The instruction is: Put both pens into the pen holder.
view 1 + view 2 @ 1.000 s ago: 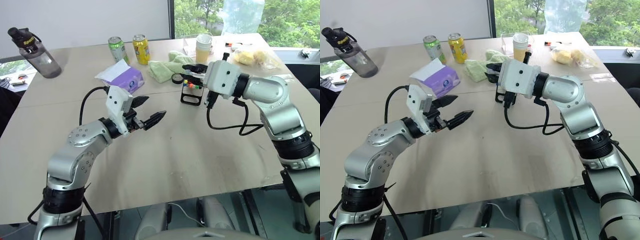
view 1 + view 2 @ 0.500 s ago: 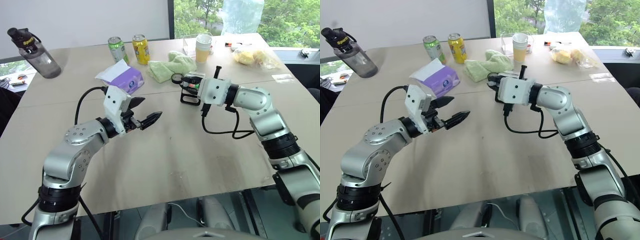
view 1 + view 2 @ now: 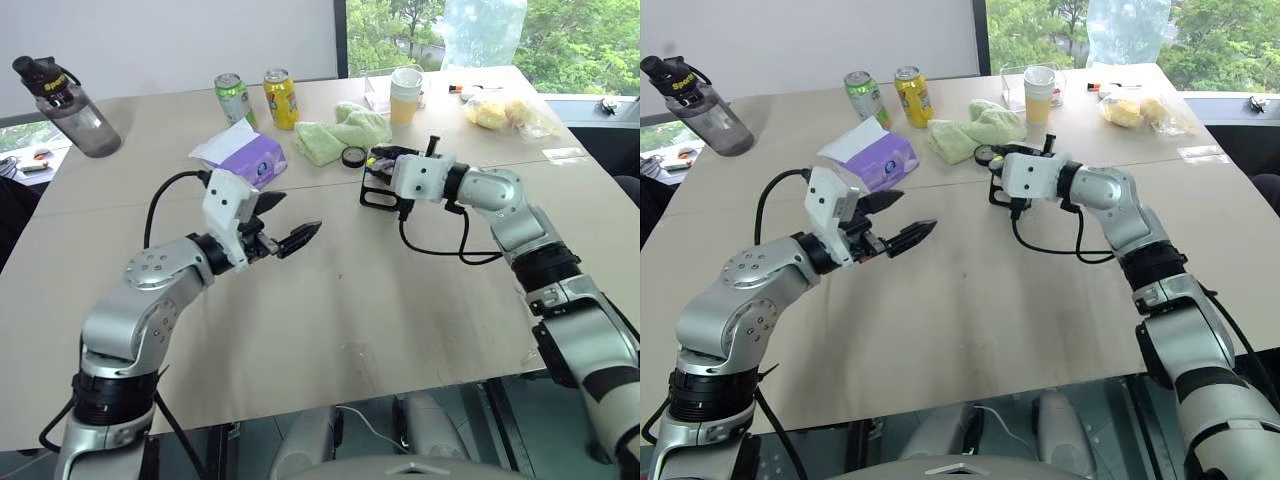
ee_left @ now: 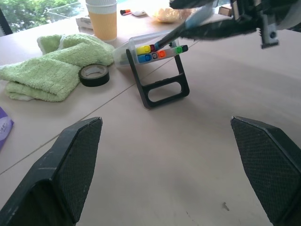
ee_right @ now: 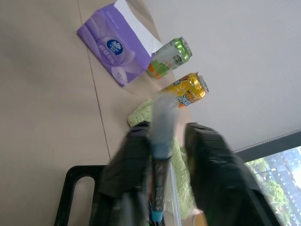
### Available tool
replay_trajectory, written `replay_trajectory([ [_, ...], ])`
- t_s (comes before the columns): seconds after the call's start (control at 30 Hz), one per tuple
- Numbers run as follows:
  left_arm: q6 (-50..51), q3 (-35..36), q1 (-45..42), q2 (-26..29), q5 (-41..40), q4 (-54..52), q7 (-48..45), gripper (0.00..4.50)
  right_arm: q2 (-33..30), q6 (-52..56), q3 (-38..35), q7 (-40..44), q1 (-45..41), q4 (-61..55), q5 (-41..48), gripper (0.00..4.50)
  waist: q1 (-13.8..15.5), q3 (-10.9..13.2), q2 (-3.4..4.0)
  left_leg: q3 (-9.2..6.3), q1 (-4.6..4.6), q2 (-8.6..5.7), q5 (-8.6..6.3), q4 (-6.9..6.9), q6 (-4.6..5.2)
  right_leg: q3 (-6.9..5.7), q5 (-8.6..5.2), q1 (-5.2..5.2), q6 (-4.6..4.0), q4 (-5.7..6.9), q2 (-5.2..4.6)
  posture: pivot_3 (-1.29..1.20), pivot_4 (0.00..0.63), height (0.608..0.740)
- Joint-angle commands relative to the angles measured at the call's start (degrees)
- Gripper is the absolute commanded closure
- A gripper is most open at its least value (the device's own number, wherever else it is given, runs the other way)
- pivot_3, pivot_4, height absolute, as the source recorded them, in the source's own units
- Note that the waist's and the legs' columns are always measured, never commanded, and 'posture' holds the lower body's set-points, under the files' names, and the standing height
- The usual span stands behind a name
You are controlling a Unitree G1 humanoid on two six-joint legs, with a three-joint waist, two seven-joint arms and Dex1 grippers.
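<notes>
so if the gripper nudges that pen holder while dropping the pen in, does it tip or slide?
Probably slides or rocks rather than staying put: the pen holder is a thin black wire frame, so likely light. Its clear tray of markers sits tilted at the top, which may make it top-heavy. It stands free on the smooth table, with nothing bracing it.

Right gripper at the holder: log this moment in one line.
right gripper: opening, blue-capped pen between fingers, tip in pen holder | left gripper: open, empty

A large beige table (image 3: 330, 330) is seen, made of two parts joined by a seam. Behind the table a plain white wall (image 3: 180, 40) is placed. Beside the wall, a window (image 3: 560, 35) shows green trees in daylight.
</notes>
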Motion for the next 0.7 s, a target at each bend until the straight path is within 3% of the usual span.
replay_trajectory([
  [0.03,-0.8,1.8,0.2,0.7,0.1,-2.1,0.1,0.00,0.3,-3.5,-1.3,-5.1,-3.7,5.0,-1.4,1.43,0.0,0.0,0.00,0.00,0.00,0.00,0.00,0.00,0.00,0.00,0.00,0.00,0.00,0.00,0.00,0.00,0.150,0.740],
  [0.1,-1.0,2.4,0.5,0.9,0.3,-2.0,0.2,0.00,0.3,-4.4,-1.6,-6.2,-4.7,7.1,-1.6,0.50,0.0,0.0,0.00,0.01,0.00,0.00,0.00,0.00,0.00,0.00,0.00,0.00,0.00,0.00,0.01,0.00,0.150,0.740],
  [0.27,-1.3,3.2,1.7,1.1,0.5,-1.7,0.0,0.00,-0.3,-5.7,-2.0,-5.4,-4.5,6.6,0.0,0.50,-0.1,0.0,0.00,0.00,0.00,0.00,0.00,-0.01,0.00,0.00,0.00,0.00,0.00,0.00,0.01,0.00,0.150,0.740],
  [0.33,-1.8,3.2,2.6,0.9,1.0,-1.5,0.2,0.00,0.4,-3.0,-3.1,-1.3,-2.1,2.5,5.1,0.50,-0.1,0.0,0.00,0.01,0.00,0.00,0.00,-0.01,0.00,0.02,0.00,0.00,0.00,0.00,0.01,0.00,0.150,0.740],
  [0.43,-2.9,3.0,4.8,0.1,1.9,-1.0,0.2,0.00,1.9,10.3,-4.7,8.6,5.1,-10.7,18.2,0.50,-0.1,0.0,0.00,-0.06,-0.01,0.02,0.00,-0.02,0.00,0.07,0.00,0.02,0.00,-0.04,0.00,0.00,0.150,0.740],
  [0.53,-5.9,2.9,8.1,-0.9,3.9,-0.4,0.3,0.00,-0.6,24.1,-4.7,16.1,14.2,-25.2,28.0,0.50,0.1,0.0,0.01,-0.11,-0.02,0.02,0.00,-0.01,0.00,0.11,0.00,0.03,0.00,-0.05,-0.02,0.00,0.150,0.740],
  [0.7,-9.1,2.9,13.0,-2.0,6.7,-0.5,1.2,0.00,-7.7,36.3,-6.2,20.5,26.0,-38.2,33.6,0.50,0.9,0.0,0.04,-0.18,-0.09,-0.02,-0.01,0.02,0.02,0.04,0.00,0.07,0.00,-0.17,-0.07,0.00,0.150,0.740],
])
